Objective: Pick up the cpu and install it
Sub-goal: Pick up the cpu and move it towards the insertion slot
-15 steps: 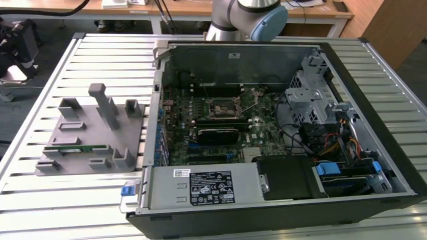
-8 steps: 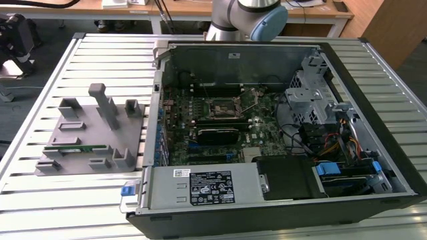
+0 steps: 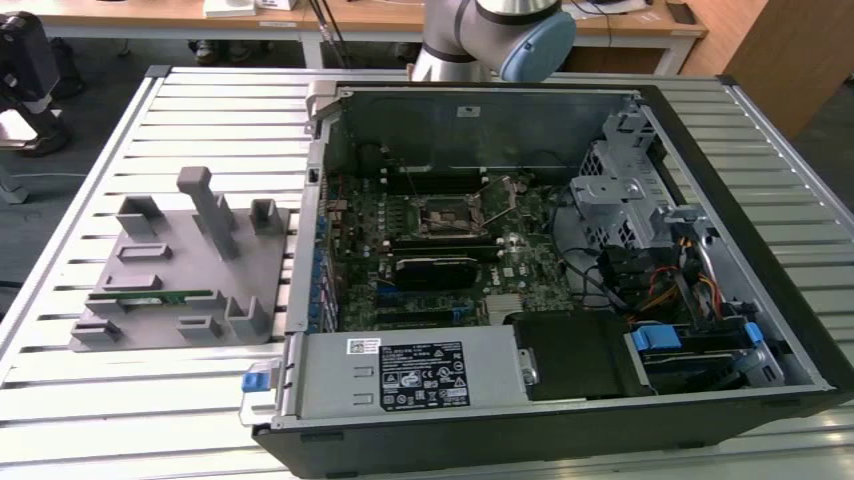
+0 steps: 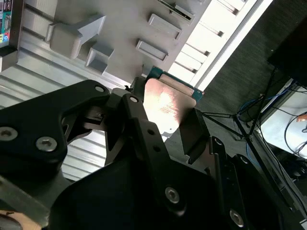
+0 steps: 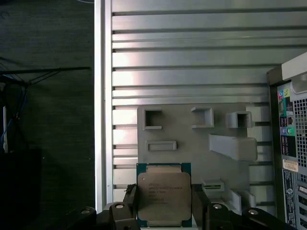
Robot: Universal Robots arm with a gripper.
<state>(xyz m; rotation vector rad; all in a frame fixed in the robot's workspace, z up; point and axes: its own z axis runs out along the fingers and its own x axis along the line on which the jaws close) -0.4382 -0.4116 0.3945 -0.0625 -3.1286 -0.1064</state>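
The cpu (image 5: 163, 194) is a flat square chip with a silvery top and a thin green edge, and my gripper (image 5: 164, 207) is shut on it, one black finger on each side. It also shows in the second wrist view as the cpu (image 4: 168, 103) clamped in the gripper (image 4: 165, 115). It hangs well above the grey holder plate (image 5: 192, 141) on the slatted table. In the exterior view the open computer case (image 3: 747, 200) lies on the table, with the motherboard's cpu socket (image 3: 447, 215) bare and its latch frame raised.
The grey holder plate (image 3: 187, 270) with upright blocks lies at the exterior view's left of the case, with a green memory stick (image 3: 154, 297) on it. The arm's base (image 3: 494, 30) stands behind the case. The table edge (image 5: 100, 96) drops to a dark floor.
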